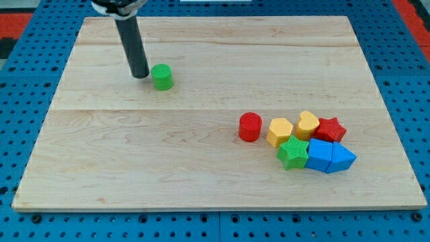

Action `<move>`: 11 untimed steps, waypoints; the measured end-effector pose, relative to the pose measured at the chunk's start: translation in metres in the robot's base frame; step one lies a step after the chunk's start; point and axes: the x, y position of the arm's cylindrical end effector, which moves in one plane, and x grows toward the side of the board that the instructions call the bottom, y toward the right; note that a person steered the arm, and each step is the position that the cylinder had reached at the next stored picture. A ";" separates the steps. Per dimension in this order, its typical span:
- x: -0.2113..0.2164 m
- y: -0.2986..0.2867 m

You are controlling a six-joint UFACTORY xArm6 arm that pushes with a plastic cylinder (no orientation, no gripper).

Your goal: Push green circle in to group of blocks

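Nearest the view's bottom, on the counter point(101, 168): green star point(293, 153), two blue blocks point(329, 157), then yellow pentagon-like block point(279, 132), yellow heart point(308, 125), red star point(330, 129), with red cylinder point(250, 127) just beside the cluster. Well apart, toward the view's top left: green circle point(162, 76), upright, alone. No gripper here, so nothing released or clenched; only my tip point(140, 74), just beside the circle's left. Likely light, rigid, easy sliding on smooth wood, round side apt to slip off-line; best contact: upper-left flank, centred.
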 end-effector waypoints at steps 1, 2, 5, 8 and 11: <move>0.008 0.080; 0.034 0.090; 0.057 0.131; 0.086 0.109; 0.089 0.173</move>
